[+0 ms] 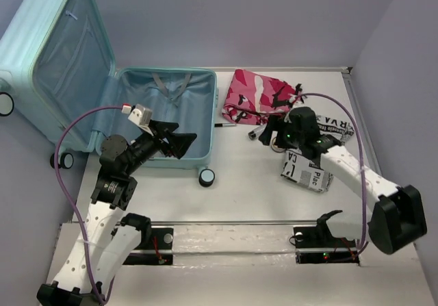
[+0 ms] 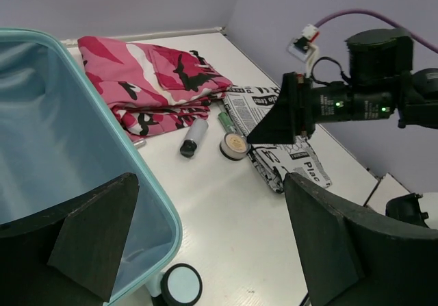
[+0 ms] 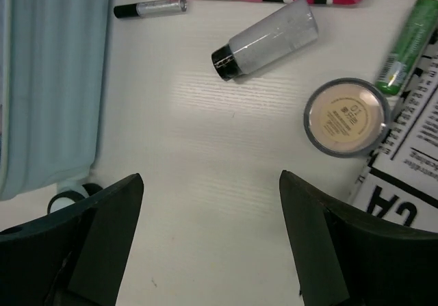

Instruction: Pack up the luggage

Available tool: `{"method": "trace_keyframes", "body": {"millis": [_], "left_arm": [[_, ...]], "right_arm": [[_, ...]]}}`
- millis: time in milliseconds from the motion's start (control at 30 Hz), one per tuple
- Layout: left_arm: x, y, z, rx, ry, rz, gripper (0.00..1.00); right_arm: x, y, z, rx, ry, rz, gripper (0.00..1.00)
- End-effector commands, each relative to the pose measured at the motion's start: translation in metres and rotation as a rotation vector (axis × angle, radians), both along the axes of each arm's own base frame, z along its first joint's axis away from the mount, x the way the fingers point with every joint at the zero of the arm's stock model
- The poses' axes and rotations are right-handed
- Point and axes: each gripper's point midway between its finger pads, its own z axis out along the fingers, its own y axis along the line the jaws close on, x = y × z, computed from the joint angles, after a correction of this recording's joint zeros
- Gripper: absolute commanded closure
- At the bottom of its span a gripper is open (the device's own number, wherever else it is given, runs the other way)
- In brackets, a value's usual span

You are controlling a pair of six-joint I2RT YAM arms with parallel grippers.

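From above, the luggage [image 1: 195, 118] lies open on the table [image 1: 239, 203] with its lid tilted up at the back left. No item shows in the visible part of its lining. The left fingers [image 1: 176, 142] hover over the luggage's near right corner, spread wide and holding nothing. The right fingers [image 1: 270, 133] hang well to the right of the luggage, also spread and empty, just in front of a pink cloth bundle [image 1: 256, 97] and beside a newsprint pouch [image 1: 308, 172].

In the left wrist view, the luggage's mint wall fills the left. To its right lie the bundle, a clear bottle [image 2: 193, 136], a round compact [image 2: 235, 145] and a green tube [image 2: 226, 121].

The right wrist view looks straight down past parted fingers onto bare table. The bottle and compact lie just ahead, and a thin silver pen [image 3: 150, 7] lies nearer the luggage's ribbed side.

Packing seems to be at the first pick. The right arm likely needs to move forward, drop over the bottle or compact, close, then carry it left into the luggage.
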Motion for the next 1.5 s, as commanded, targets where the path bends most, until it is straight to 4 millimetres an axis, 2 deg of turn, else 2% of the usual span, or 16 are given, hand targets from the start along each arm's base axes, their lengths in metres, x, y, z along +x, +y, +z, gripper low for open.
{"method": "trace_keyframes", "body": {"millis": [0, 133, 233, 267, 367, 733, 800, 867, 900, 1000, 1033, 1067, 1133, 1300, 1400, 1467], "left_arm": [[-0.007, 0.002, 0.02, 0.003, -0.078, -0.004, 0.01], [-0.007, 0.004, 0.021, 0.007, -0.083, 0.01, 0.01], [-0.007, 0.005, 0.021, 0.008, -0.086, 0.015, 0.01], [-0.007, 0.005, 0.022, 0.009, -0.087, 0.017, 0.01], [-0.008, 0.005, 0.022, 0.009, -0.089, 0.017, 0.01], [-0.011, 0.002, 0.023, 0.01, -0.094, 0.002, 0.01], [-0.011, 0.002, 0.023, 0.01, -0.096, 0.0, 0.01], [-0.011, 0.002, 0.023, 0.011, -0.097, -0.001, 0.01], [-0.011, 0.002, 0.022, 0.011, -0.093, 0.0, 0.01], [-0.008, 0.004, 0.022, 0.006, -0.085, 0.023, 0.01], [-0.006, 0.005, 0.022, 0.005, -0.083, 0.033, 0.01], [-0.006, 0.006, 0.023, 0.002, -0.082, 0.038, 0.01], [-0.004, 0.007, 0.023, 0.0, -0.077, 0.051, 0.01], [0.006, 0.019, 0.022, -0.008, -0.053, 0.142, 0.01], [0.011, 0.03, 0.02, -0.004, -0.043, 0.21, 0.01], [0.015, 0.04, 0.021, -0.005, -0.041, 0.271, 0.01]], "right_arm": [[0.047, 0.02, 0.01, -0.04, -0.086, -0.1, 0.16], [0.073, 0.023, -0.017, -0.096, -0.042, -0.172, 0.18], [0.091, 0.023, -0.024, -0.108, -0.039, -0.23, 0.19], [0.096, 0.023, -0.039, -0.124, -0.01, -0.248, 0.19], [0.109, 0.027, -0.057, -0.136, 0.021, -0.277, 0.19], [0.126, 0.025, -0.1, -0.188, 0.094, -0.361, 0.24], [0.127, 0.025, -0.106, -0.196, 0.106, -0.364, 0.28], [0.126, 0.024, -0.113, -0.205, 0.119, -0.372, 0.42], [0.124, 0.022, -0.115, -0.207, 0.124, -0.376, 0.57], [0.119, 0.021, -0.1, -0.17, 0.1, -0.389, 0.79], [0.116, 0.024, -0.091, -0.162, 0.074, -0.377, 0.8], [0.112, 0.026, -0.066, -0.146, 0.019, -0.363, 0.8], [0.108, 0.027, -0.035, -0.131, -0.043, -0.345, 0.8], [0.081, 0.088, 0.061, 0.031, -0.222, -0.072, 0.8], [0.062, 0.139, 0.094, 0.134, -0.273, 0.098, 0.8], [0.061, 0.172, 0.11, 0.167, -0.292, 0.17, 0.8]]}}
